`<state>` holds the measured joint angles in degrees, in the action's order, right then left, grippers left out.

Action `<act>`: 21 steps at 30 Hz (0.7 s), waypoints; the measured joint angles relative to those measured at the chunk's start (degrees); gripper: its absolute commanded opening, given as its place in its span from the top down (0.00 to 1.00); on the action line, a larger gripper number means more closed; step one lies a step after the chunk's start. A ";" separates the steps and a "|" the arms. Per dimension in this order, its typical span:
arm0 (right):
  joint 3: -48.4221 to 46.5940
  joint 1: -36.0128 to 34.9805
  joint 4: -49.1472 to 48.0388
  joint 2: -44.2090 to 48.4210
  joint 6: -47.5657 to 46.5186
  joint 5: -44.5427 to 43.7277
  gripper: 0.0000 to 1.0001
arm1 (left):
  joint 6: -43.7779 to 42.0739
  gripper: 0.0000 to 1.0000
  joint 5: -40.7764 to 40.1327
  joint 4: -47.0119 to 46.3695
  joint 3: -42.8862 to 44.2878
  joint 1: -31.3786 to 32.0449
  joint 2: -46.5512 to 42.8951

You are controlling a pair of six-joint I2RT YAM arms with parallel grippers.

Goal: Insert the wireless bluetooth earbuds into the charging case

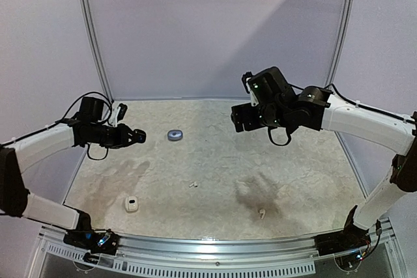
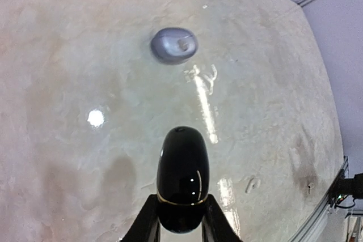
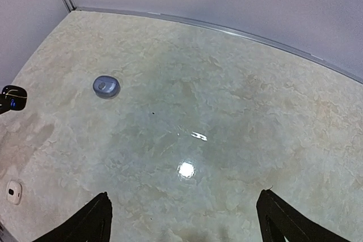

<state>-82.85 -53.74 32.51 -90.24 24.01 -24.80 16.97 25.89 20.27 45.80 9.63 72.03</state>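
Observation:
My left gripper (image 2: 181,201) is shut on a glossy black pebble-shaped charging case (image 2: 182,168), held above the table at the left (image 1: 138,137). A blue-grey case (image 1: 174,135) lies on the table just beyond it, also in the left wrist view (image 2: 174,45) and the right wrist view (image 3: 106,86). Two tiny white earbuds lie loose: one mid-table (image 1: 192,185), one nearer the front right (image 1: 262,213). My right gripper (image 1: 244,118) hangs high over the table's back right, open (image 3: 184,219), with nothing between its fingers.
A small white case (image 1: 131,204) sits near the front left edge, seen too in the right wrist view (image 3: 13,191). Purple walls close the back and sides. A metal rail (image 1: 215,245) runs along the near edge.

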 measured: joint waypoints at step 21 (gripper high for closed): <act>-11.61 0.00 7.13 -10.73 -0.66 2.71 0.04 | -2.16 0.59 18.69 4.37 22.12 -10.54 42.45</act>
<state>-94.45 -53.74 39.64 -100.97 23.35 -22.09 14.81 44.58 24.64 67.92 -0.91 114.48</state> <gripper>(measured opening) 0.953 0.232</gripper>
